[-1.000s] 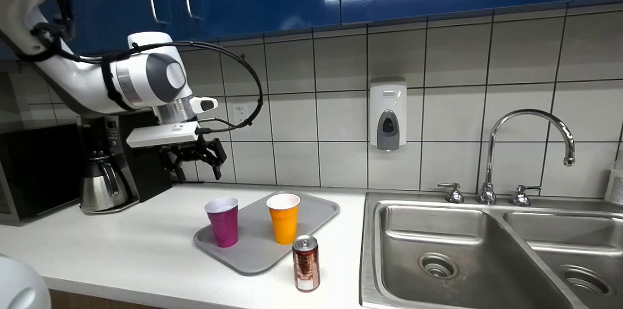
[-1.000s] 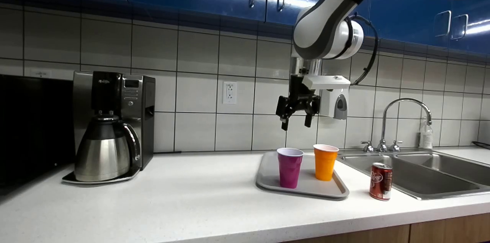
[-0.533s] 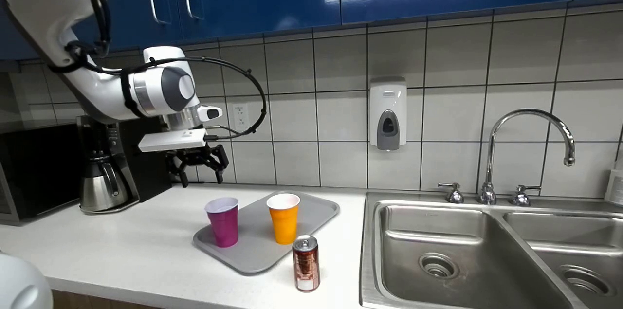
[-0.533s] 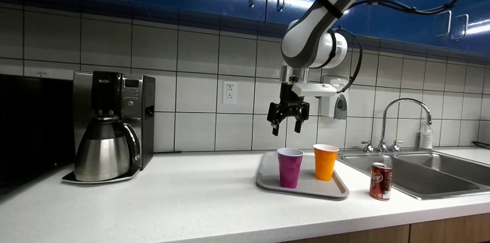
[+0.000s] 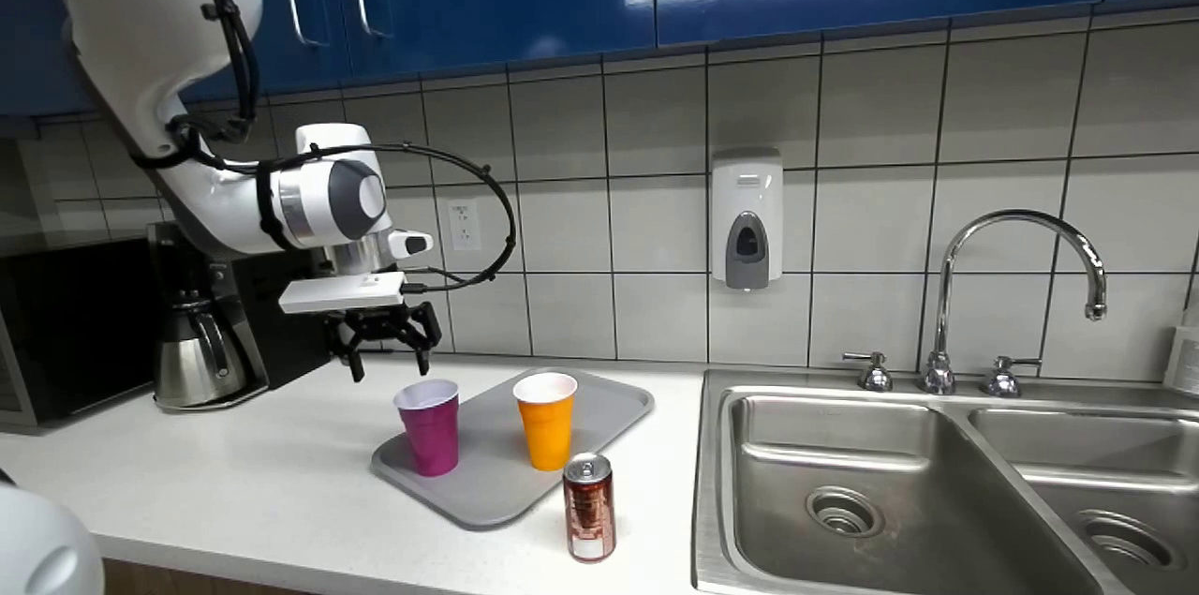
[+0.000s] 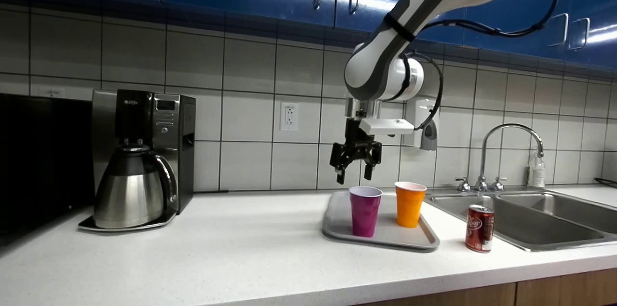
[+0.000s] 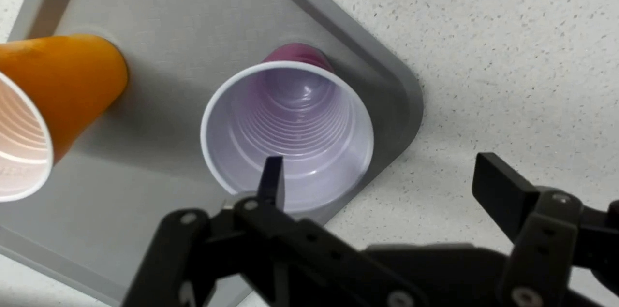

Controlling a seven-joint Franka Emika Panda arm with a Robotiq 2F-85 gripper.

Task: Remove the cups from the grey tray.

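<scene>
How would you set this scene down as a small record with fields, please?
Purple cup: upright on the grey tray, near a corner
Orange cup: upright on the same tray, apart from the purple cup
Can: upright on the counter, off the tray
Gripper: open, holding nothing, nearer the purple cup than the orange
Task progress: neither cup removed yet
</scene>
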